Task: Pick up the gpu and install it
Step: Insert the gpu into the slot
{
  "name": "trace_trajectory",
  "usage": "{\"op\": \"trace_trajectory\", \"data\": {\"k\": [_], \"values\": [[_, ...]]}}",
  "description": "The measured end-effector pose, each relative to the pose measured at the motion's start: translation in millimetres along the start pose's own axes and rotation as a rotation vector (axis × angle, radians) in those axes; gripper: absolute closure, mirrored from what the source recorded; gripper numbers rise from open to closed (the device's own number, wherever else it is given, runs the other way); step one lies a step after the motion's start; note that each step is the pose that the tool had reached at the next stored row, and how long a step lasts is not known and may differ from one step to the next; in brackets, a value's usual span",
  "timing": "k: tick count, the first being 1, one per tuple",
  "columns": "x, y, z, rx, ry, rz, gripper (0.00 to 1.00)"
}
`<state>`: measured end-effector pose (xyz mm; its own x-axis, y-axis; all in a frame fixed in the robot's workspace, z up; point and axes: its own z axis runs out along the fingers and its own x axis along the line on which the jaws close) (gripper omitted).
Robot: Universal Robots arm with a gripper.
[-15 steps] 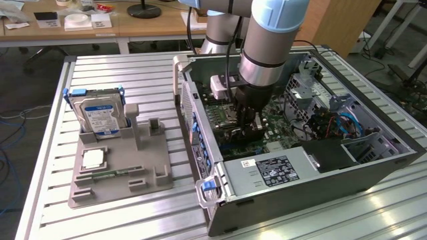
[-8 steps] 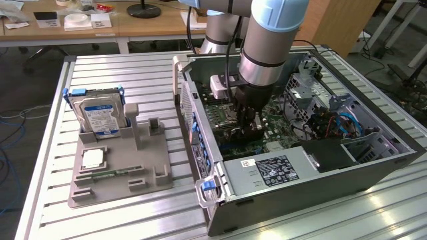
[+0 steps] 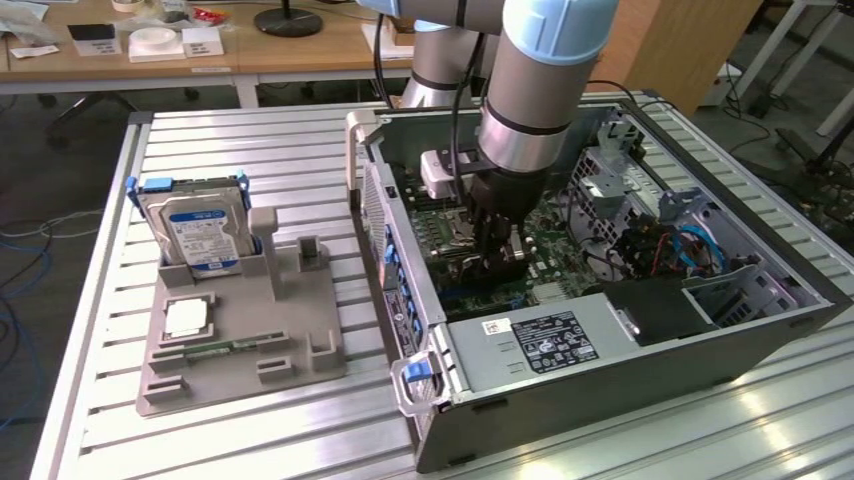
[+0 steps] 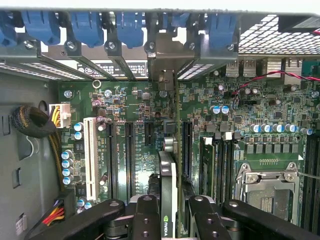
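- You are working on a ribbed metal tabletop (image 3: 254, 140) in a workshop, with wooden desks behind it and an open computer case (image 3: 641, 360) lying on its side.
- The pickup looks done: the fingers (image 4: 169, 212) are down inside the case and clenched on the gpu (image 4: 168, 175), one black finger on each face of the card.
- The card stands on edge between the fingers, over the green motherboard (image 4: 240, 115), lined up with the long dark slots just beside it.
- Its metal bracket (image 4: 162, 57), on the far side from the fingers, reaches the row of blue clips (image 4: 90, 25) on the case's rear wall.
- You cannot tell from these pictures whether the card's lower edge is fully seated in a slot; judge the install as under way, not finished.
- The card shows as a thin dark edge with a small green logo near the fingers.
- Away from the fingers, outside the case, a grey holder (image 3: 227, 340) carries a blue-labelled hard drive (image 3: 200, 235).
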<state>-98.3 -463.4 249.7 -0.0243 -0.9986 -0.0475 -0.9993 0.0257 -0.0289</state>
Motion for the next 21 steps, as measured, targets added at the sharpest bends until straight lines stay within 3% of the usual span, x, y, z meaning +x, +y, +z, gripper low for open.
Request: {"op": "trace_trajectory", "data": {"k": [21], "values": [[0.2,1.9,2.5,0.0,0.0001,0.0,0.73]]}}
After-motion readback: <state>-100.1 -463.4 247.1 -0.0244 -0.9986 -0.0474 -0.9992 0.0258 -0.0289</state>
